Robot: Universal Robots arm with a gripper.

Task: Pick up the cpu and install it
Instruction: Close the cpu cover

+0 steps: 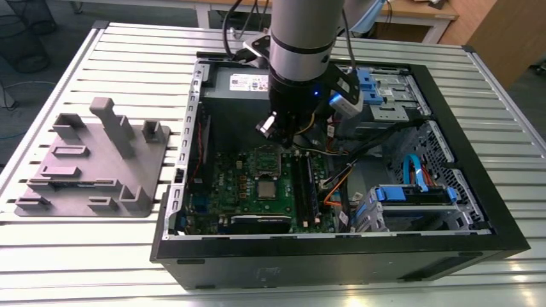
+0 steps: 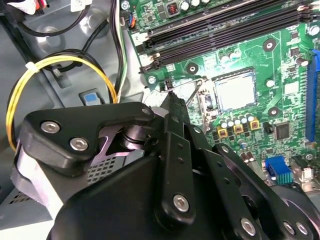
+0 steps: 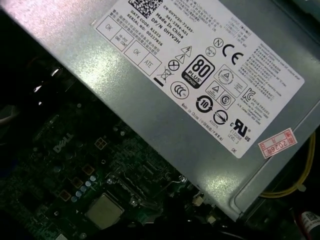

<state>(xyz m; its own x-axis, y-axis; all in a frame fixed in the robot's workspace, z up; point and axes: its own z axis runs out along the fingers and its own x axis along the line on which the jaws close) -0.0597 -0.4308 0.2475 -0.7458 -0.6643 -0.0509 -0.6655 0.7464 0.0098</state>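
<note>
Gripper sits low inside the open PC case, over the motherboard near the socket; the fingers are closed and holding nothing. The cpu lies flat on the motherboard, apart from the gripper.

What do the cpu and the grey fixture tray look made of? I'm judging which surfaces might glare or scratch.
The cpu looks metal-topped: a flat, pale silver-grey lid with a soft satin sheen, seated on the green motherboard. The fixture tray looks like moulded or printed plastic: uniform matte grey with blocky uprights and no bright highlights, though the exact material is uncertain.
</note>
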